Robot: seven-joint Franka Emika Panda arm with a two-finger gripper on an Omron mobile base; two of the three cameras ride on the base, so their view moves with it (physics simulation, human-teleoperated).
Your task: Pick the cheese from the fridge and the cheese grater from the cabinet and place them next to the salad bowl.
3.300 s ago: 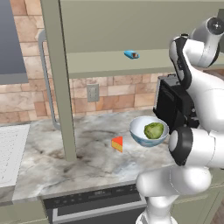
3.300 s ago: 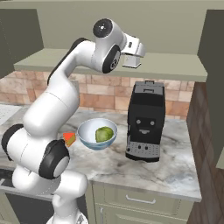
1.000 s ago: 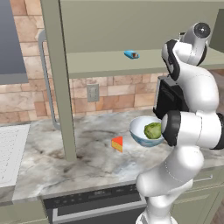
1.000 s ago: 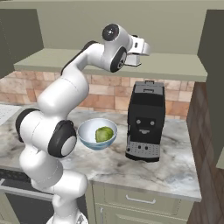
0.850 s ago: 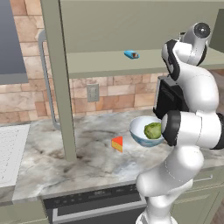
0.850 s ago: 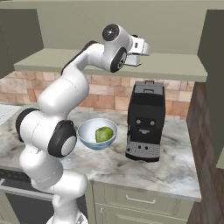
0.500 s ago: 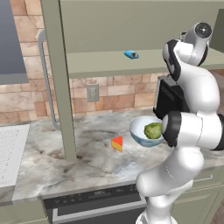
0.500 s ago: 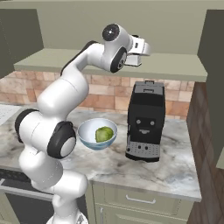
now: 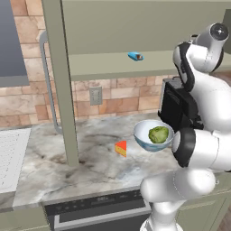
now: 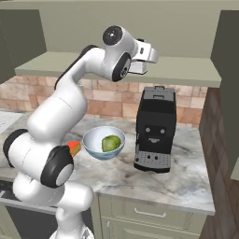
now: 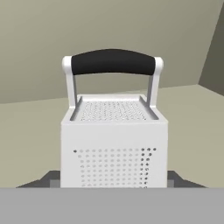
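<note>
Now the white arm reaches up to the shelf of the cabinet (image 10: pixel 186 70), and the claw (image 10: pixel 150 55) is at the shelf level, above the black coffee machine (image 10: pixel 154 128). From the hand camera, the cheese grater (image 11: pixel 113 140) stands upright on the cabinet shelf, directly in front of the camera and very close, with its dark handle on top. The two dark finger tips (image 11: pixel 50 178) appear at both lower sides of the grater, just beside its walls, so the claw is closed half way around the grater body and seems to hold it.

On the marble table (image 9: pixel 90 162), the salad bowl (image 9: pixel 152 135) sits with the green salad inside, to the left of the coffee machine. The cheese (image 9: pixel 120 148) lies on the table, near the bowl on its left side in the left base view, not touching it. In the right base view I can see most of the cheese, right beside the arm.

A small blue object (image 9: pixel 135 56) lies on the cabinet shelf, well apart from the grater. The open cabinet door with its long grey bar handle (image 9: pixel 47 85) stands at the left.
</note>
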